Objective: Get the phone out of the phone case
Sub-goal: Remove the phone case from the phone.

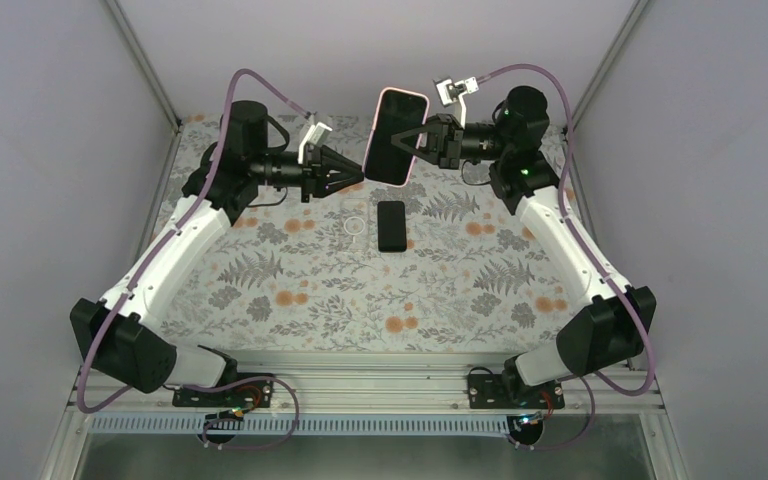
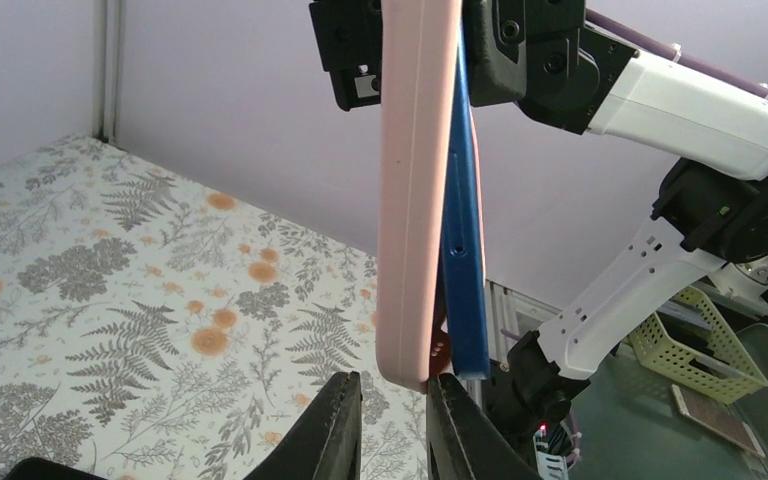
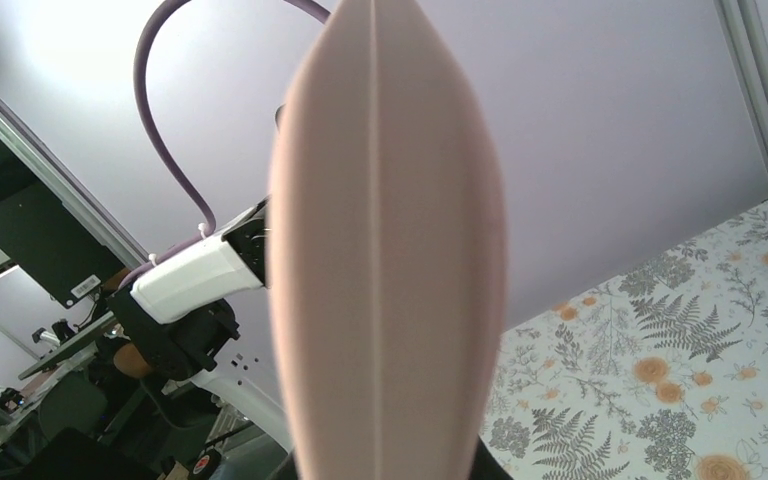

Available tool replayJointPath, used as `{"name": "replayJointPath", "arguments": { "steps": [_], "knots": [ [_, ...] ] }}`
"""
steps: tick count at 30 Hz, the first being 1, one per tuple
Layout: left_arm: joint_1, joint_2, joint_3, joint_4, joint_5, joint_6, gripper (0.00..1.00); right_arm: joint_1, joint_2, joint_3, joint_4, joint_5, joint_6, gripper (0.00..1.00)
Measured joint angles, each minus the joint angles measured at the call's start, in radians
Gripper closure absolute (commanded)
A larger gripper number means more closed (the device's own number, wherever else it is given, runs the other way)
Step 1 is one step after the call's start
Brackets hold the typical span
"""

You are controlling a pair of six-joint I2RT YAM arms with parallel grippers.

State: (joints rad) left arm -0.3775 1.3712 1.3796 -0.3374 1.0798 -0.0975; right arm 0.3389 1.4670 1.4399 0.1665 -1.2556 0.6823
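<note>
Floral tabletop below. My right gripper clamps the pink phone case aloft, with the blue phone splaying off it. Left gripper is narrow at the case's lower end; I cannot tell if it grips.

I see the phone case up in the air over the far middle of the surface, standing on end. The right pincer grips it from the right. The left pincer is on its left, with its tips right at the case's low end. The phone sits in the case, and its low end leans out. Under them, a flat slab lies on the surface.
</note>
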Motion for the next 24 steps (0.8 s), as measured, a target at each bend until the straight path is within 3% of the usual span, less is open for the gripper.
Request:
{"name": "replayJointPath", "arguments": {
  "steps": [24],
  "knots": [
    [0.002, 0.025, 0.002, 0.013, 0.061, -0.057, 0.84, 0.052, 0.000, -0.065, 0.098, 0.000, 0.038, 0.96]
  ]
}}
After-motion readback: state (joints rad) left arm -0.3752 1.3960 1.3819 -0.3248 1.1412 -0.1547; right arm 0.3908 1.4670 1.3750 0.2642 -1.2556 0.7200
